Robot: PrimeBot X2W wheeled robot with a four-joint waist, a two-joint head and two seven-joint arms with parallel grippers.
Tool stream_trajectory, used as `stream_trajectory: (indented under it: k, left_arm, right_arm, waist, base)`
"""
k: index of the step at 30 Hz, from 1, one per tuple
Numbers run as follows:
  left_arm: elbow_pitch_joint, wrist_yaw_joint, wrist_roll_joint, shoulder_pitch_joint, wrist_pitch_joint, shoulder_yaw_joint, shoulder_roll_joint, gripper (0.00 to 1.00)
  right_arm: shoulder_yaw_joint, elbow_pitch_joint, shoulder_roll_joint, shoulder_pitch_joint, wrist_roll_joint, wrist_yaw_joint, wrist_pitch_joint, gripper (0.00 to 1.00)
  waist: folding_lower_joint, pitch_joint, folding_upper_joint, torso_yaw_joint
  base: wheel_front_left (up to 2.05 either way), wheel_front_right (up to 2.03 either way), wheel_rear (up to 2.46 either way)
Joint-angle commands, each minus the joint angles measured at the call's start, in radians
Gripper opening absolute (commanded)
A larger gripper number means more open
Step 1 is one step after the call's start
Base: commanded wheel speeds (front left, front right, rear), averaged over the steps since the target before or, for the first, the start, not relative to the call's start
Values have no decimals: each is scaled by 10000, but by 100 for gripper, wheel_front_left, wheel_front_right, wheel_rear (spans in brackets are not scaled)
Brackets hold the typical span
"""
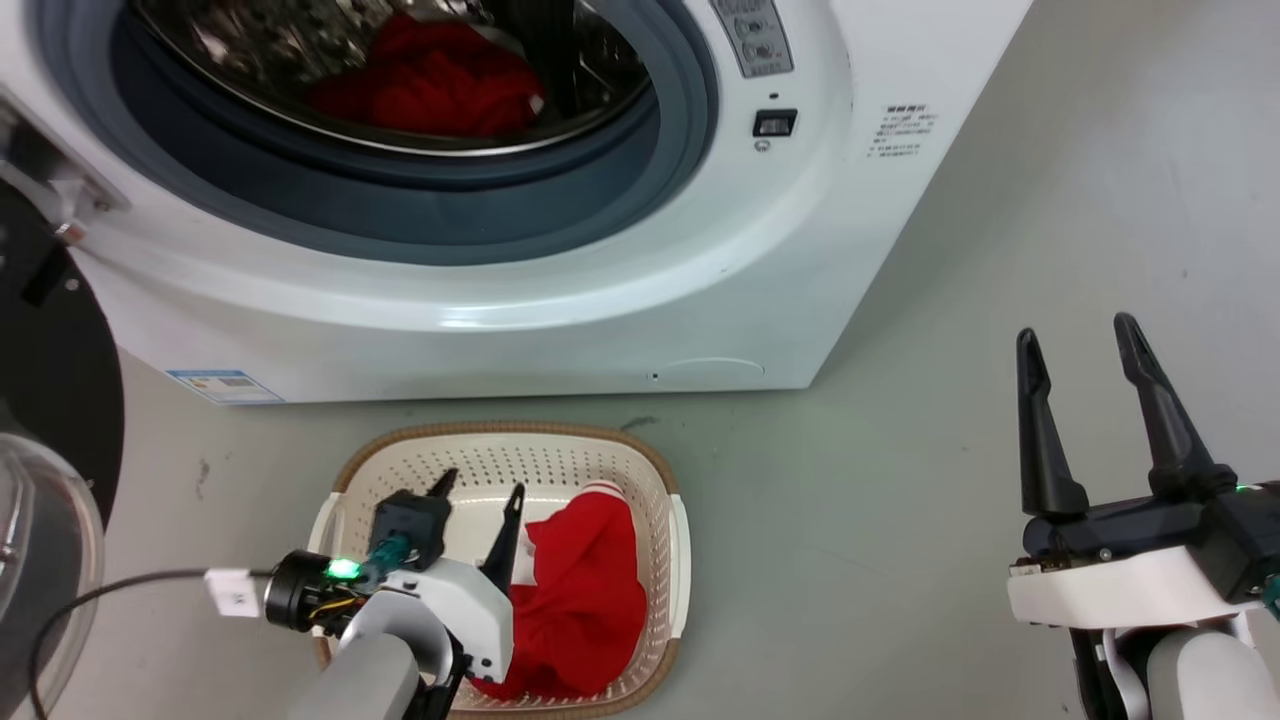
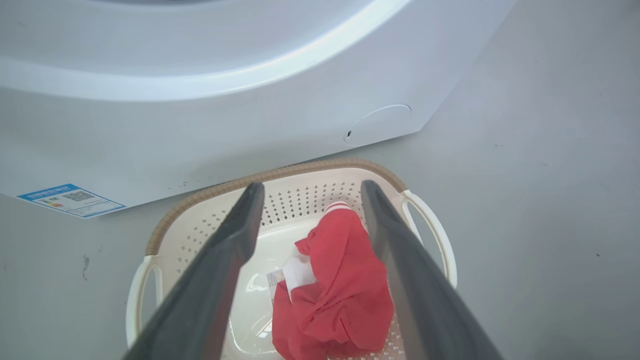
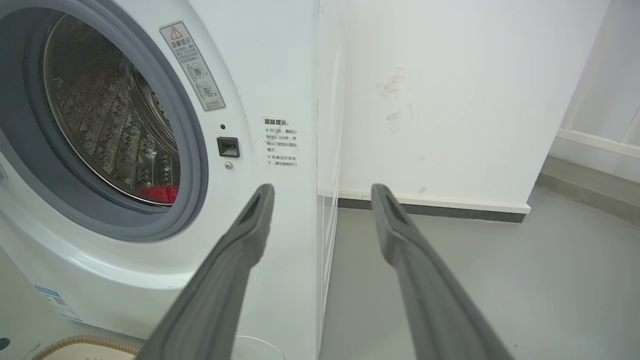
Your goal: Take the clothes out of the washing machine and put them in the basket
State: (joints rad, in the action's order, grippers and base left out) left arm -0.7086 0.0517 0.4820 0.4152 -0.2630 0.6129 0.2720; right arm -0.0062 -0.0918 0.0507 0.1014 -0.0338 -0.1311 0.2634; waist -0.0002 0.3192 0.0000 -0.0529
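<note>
The white washing machine [image 1: 560,290] stands with its porthole open, and red clothes [image 1: 430,85] lie low in its steel drum [image 3: 110,120], where a red patch of clothes [image 3: 159,193] shows. On the floor in front sits the cream basket [image 1: 420,462] with a red garment [image 1: 585,600] with white trim inside it. My left gripper [image 1: 480,490] hovers open over the basket, nothing between its fingers; the red garment [image 2: 335,290] lies below them in the basket [image 2: 200,220]. My right gripper [image 1: 1080,345] is open and empty over bare floor right of the machine.
The black-framed clear door [image 1: 40,520] hangs open at the far left. A white wall [image 3: 450,100] with a baseboard runs behind the machine. Grey floor [image 1: 900,480] stretches to the right of the basket.
</note>
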Motion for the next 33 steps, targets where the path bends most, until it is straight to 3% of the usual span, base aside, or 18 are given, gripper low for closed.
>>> stream_trajectory:
  k: [1,7,15,26,33]
  left_arm:
    - [283,108,-116,-215,-24,-204,0,100]
    - [2295,410,-965,-1150,-25,-1634,-21,100]
    - [3364,220,-1755,-637,-26,-2762,-138,100]
    - [1484,-205,-2117,3068,201,-3203,210,100]
    - [-7,-614,-2338,6019,1224,-3146,740,100]
  right_arm:
    - [1,14,-10,-73,21,7,21,100]
    - [15,-1,-10,-246,45,7,21,100]
    - [125,-25,-10,-23,-18,7,20,100]
    - [320,-205,-11,641,-195,7,20,100]
    - [363,-337,-13,1124,-434,7,20,100]
  waist:
    - [2,-158,0,73]
    - [2,-392,0,167]
    - [2,-246,0,56]
    - [2,998,0,-719]
    - [2,2190,0,-1267]
  base:
    - [0,0,0]
    - [0,0,0]
    - [0,0,0]
    - [0,0,0]
    - [0,0,0]
